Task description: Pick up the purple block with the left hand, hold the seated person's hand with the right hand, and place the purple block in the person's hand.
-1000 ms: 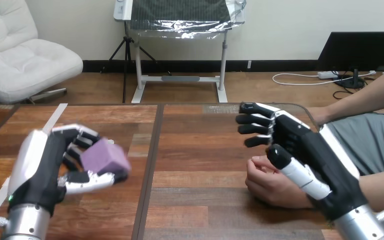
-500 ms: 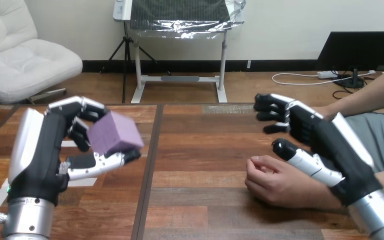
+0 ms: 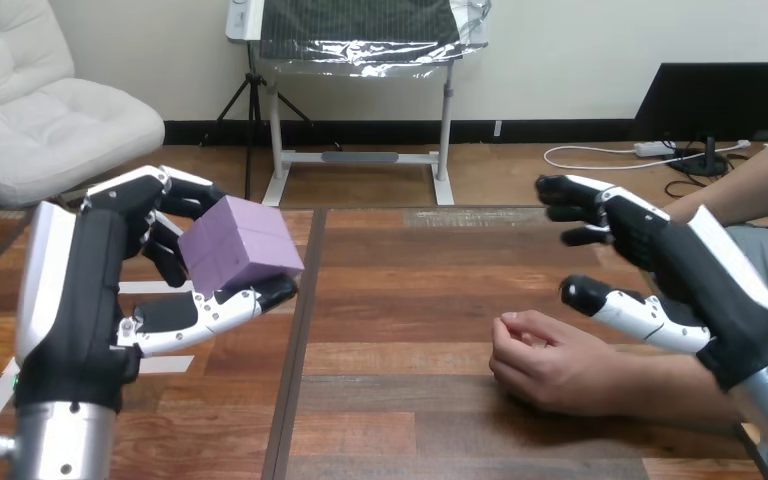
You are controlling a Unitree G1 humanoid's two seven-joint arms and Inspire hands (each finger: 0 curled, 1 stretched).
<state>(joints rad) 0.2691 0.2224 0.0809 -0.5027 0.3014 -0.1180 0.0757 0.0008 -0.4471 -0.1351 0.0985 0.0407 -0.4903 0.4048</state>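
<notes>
The left hand (image 3: 85, 285) has risen, its fingers and thumb pinching the purple block (image 3: 240, 245), now higher above the table (image 3: 400, 300); the right hand (image 3: 685, 265), fingers spread, has drawn back rightward; the person's hand (image 3: 545, 365) lies unmoved, loosely curled, below its thumb; the person's wrist passes behind that hand, contact unclear.

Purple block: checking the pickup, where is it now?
At the head view's left, the purple block is held in the left hand, off the table, apart from the person's hand.
</notes>
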